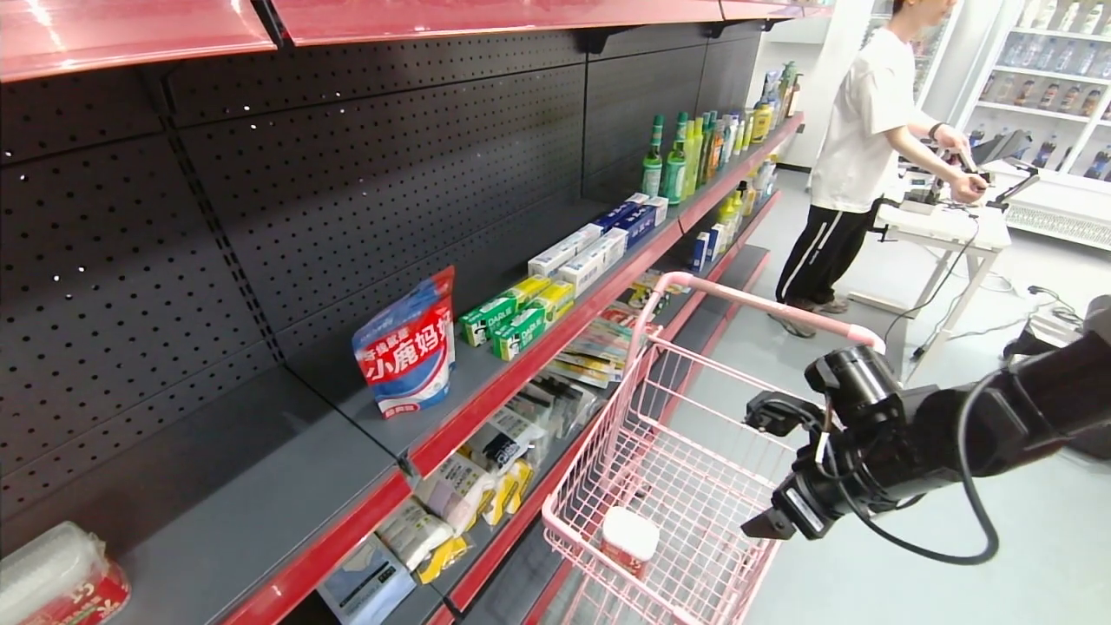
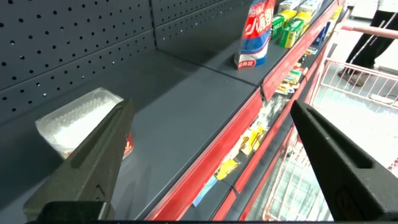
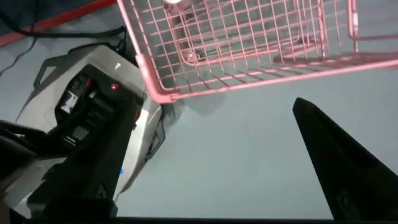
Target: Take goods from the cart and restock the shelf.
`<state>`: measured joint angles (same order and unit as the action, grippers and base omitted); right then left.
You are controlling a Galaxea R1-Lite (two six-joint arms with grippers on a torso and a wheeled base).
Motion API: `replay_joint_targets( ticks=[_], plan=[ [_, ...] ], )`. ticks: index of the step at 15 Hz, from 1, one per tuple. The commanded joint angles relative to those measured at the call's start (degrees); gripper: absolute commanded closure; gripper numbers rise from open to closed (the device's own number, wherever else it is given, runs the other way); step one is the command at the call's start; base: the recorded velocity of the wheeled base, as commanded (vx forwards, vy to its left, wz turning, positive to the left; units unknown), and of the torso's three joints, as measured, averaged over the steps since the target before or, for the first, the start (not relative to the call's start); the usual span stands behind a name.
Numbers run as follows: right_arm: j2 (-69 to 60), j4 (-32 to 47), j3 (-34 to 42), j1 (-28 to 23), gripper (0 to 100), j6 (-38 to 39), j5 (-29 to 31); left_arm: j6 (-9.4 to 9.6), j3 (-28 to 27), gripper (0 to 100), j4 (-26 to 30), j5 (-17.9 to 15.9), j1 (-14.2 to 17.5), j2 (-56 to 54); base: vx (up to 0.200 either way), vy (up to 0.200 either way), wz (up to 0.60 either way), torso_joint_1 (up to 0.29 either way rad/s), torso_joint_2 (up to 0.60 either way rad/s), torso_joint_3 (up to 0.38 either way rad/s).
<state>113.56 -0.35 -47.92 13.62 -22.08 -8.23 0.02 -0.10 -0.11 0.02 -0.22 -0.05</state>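
Note:
A pink wire cart (image 1: 686, 486) stands beside the shelf and holds a white-lidded jar (image 1: 628, 536). My right gripper (image 1: 765, 469) hangs open and empty just outside the cart's right rim, above the grey floor. In the right wrist view the gripper (image 3: 214, 115) is spread wide, with the cart's rim (image 3: 249, 84) beyond it. My left gripper (image 2: 210, 109) is open and empty over the dark shelf board (image 2: 186, 93). A clear-wrapped pack with a red label (image 2: 81, 121) lies on the board beside one finger. A red, white and blue bag (image 1: 406, 345) stands upright farther along.
Green boxes (image 1: 512, 317), white and blue boxes (image 1: 594, 252) and bottles (image 1: 686, 156) line the shelf farther right. Packets (image 1: 486, 469) fill the lower shelf next to the cart. The shelf board (image 1: 260, 503) is bare between pack and bag. A white table (image 1: 946, 230) stands at back right.

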Motion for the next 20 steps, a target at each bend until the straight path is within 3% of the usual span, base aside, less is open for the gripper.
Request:
replay_joint_targets(
  ticks=[1, 7, 20],
  plan=[
    [6.2, 0.0, -4.0, 2.6, 0, -0.1, -0.1, -0.02, 0.0, 0, -0.1, 0.0, 0.0, 0.0, 0.000, 0.000, 0.00, 0.000, 0.00, 0.000],
    [11.2, -4.9, -7.1, 4.9, 0, -1.0, -0.3, -0.02, 0.0, 0, 0.0, 0.1, 0.0, 0.0, 0.000, 0.000, 0.00, -0.085, 0.20, 0.104],
    [17.9, -5.4, -10.7, 10.0, 0, -3.6, -2.8, -0.02, 0.0, 0, 0.0, 0.1, 0.0, 0.0, 0.000, 0.000, 0.00, -0.133, 0.30, 0.166]
  ],
)
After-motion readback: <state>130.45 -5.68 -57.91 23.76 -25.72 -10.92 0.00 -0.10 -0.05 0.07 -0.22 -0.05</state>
